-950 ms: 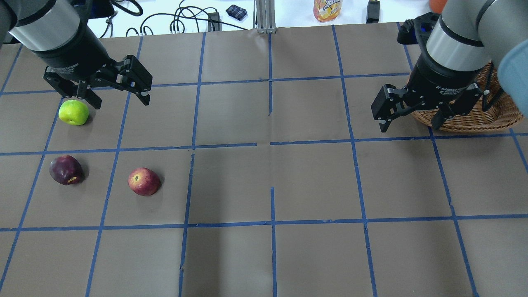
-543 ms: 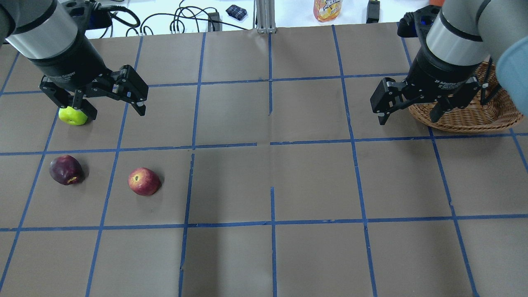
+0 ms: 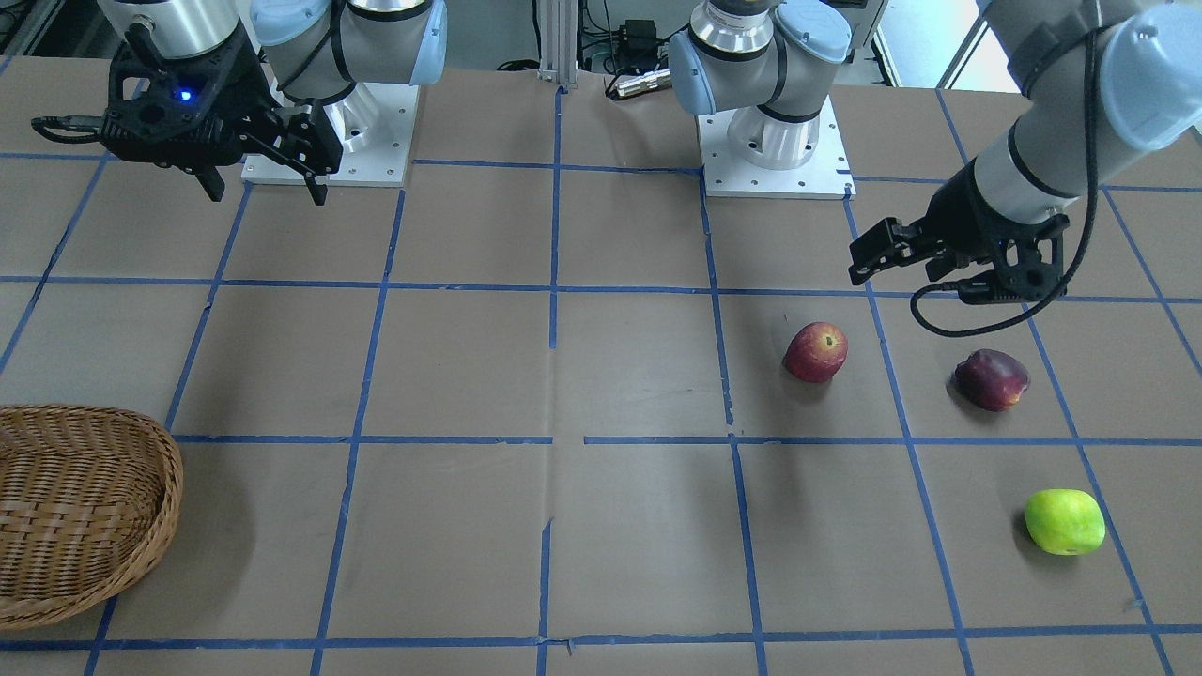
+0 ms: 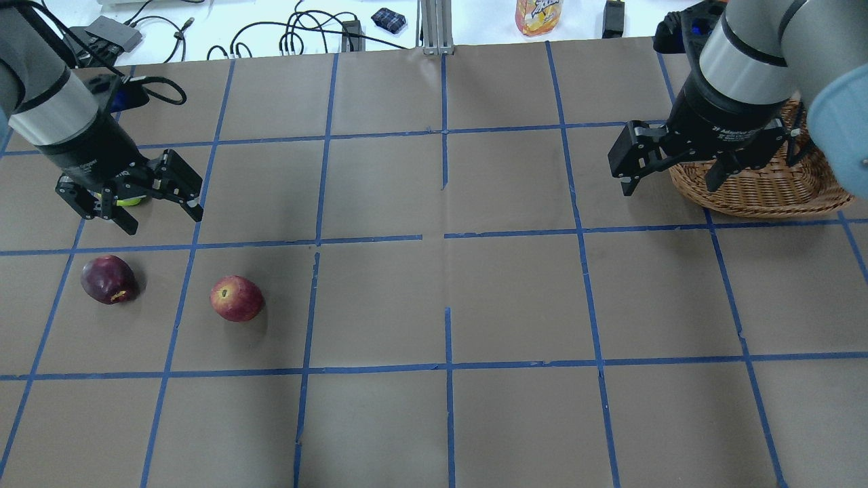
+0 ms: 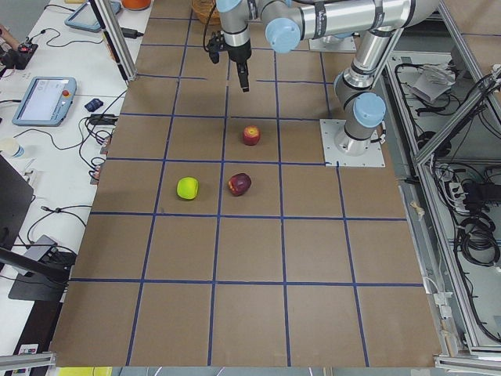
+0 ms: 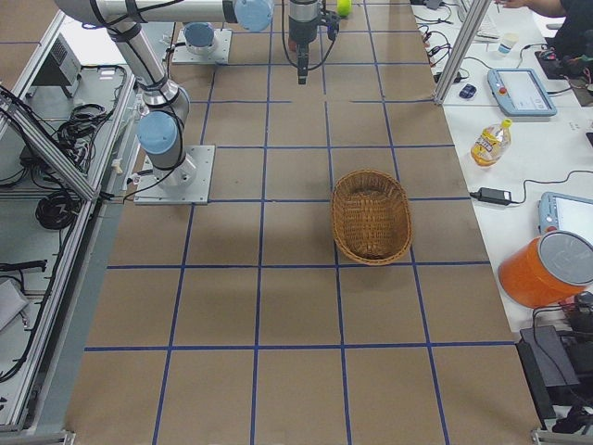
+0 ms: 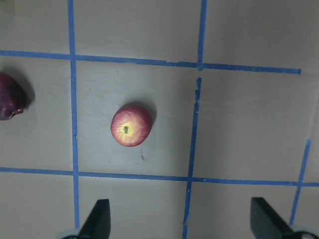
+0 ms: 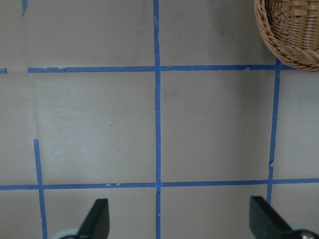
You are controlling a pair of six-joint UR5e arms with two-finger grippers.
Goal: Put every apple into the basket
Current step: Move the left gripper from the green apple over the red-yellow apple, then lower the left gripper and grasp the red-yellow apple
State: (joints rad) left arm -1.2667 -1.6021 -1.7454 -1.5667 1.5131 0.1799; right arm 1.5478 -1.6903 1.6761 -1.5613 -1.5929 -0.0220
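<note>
The green apple [image 3: 1064, 521] sits on the table, mostly hidden behind my left gripper in the overhead view [image 4: 125, 200]. The maroon apple [image 4: 108, 278] and the red apple [image 4: 237, 298] lie nearer the robot. My left gripper [image 4: 163, 218] is open and empty, well above the table. In the left wrist view the red apple [image 7: 131, 124] shows ahead of the left gripper's open fingers [image 7: 97, 219]. My right gripper [image 4: 671, 186] is open and empty, held above the table beside the wicker basket [image 4: 766, 186]. No apples show in the basket [image 3: 75, 507].
The table is brown paper with a blue tape grid. Cables, a juice bottle [image 4: 539, 15] and small devices lie beyond the far edge. The two arm bases [image 3: 775, 131] stand at the robot side.
My left gripper has moved lower and now covers most of the green apple in the overhead view. It stays open. The right gripper has hardly moved.
</note>
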